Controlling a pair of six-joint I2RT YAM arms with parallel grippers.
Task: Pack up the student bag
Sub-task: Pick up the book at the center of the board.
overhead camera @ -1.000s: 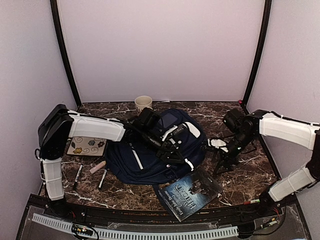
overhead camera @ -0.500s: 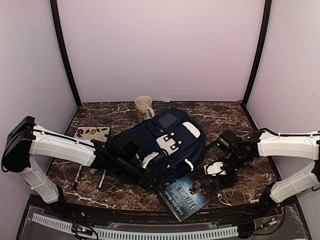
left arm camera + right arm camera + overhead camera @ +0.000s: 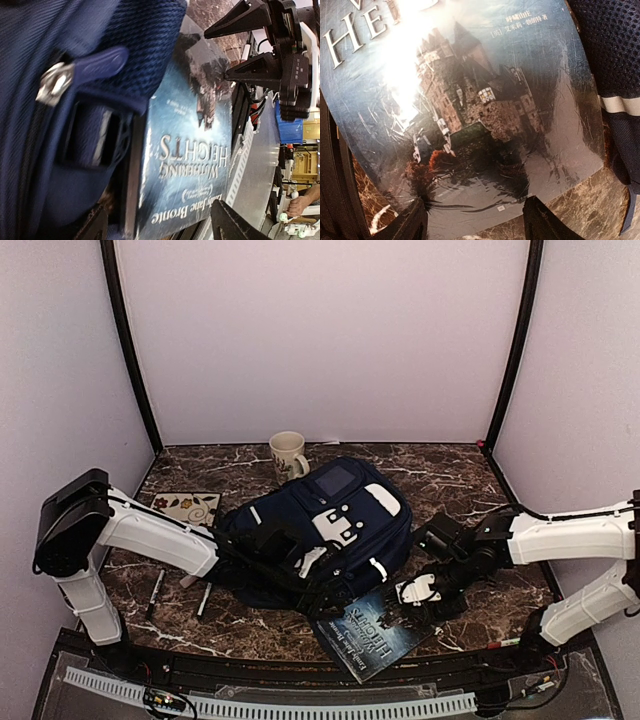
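I see the student bag (image 3: pixel 335 525) lying in the middle of the tabletop (image 3: pixel 455 475), with a mug (image 3: pixel 288 453) just behind it. A book (image 3: pixel 362 638) lies at its near edge. The left fingers (image 3: pixel 312 588) are low at the bag's front, and the right fingers (image 3: pixel 402 608) are over the book's right corner.

Book (image 3: pixel 375 630) (Wuthering Heights), mug (image 3: pixel 287 453), pens (image 3: pixel 157 590), floral tile (image 3: pixel 185 506)

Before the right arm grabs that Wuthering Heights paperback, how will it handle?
The book is probably slippery: its glossy cover throws strong glare. It looks thin and lies flat, so it may flex if lifted by one edge. One edge meets the student bag, so it could drag on the fabric.
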